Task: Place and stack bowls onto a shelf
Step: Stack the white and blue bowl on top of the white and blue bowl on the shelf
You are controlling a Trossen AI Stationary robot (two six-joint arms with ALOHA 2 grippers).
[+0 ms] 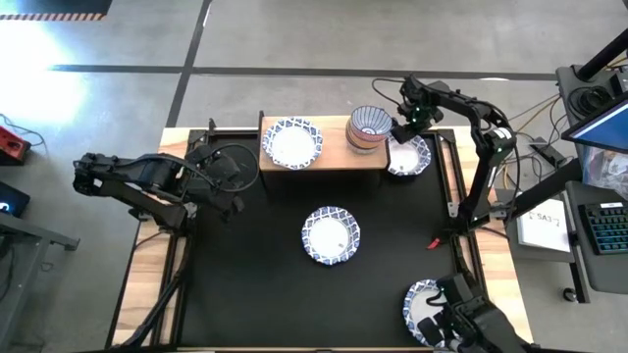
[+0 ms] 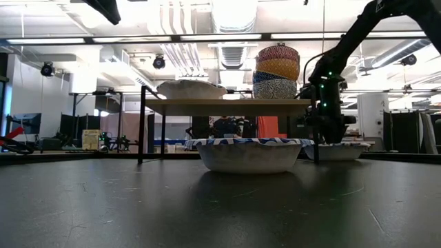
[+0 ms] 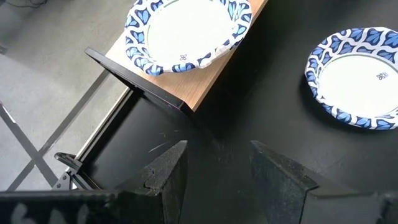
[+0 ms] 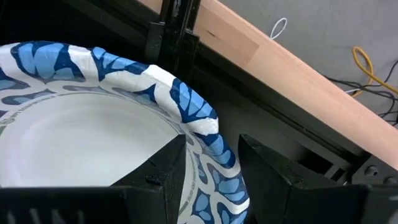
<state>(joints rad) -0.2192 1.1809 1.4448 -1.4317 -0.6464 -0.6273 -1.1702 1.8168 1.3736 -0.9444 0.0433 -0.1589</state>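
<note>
My right gripper (image 1: 405, 130) is down at the far right of the table, just past the end of the shelf (image 1: 324, 157). Its two dark fingers (image 4: 163, 168) sit on either side of the bumpy blue-and-white rim of a wide white bowl (image 4: 81, 143), one inside and one outside (I cannot tell if they squeeze it yet). The shelf has a smooth, light wood top and thin black legs. On it sit another wide bowl (image 1: 292, 143) and a tall stack of four small round bowls (image 2: 277, 71). A third wide bowl (image 1: 331, 235) rests mid-table on the black top. My left gripper (image 3: 214, 168) waits with fingers apart by the shelf's left end.
</note>
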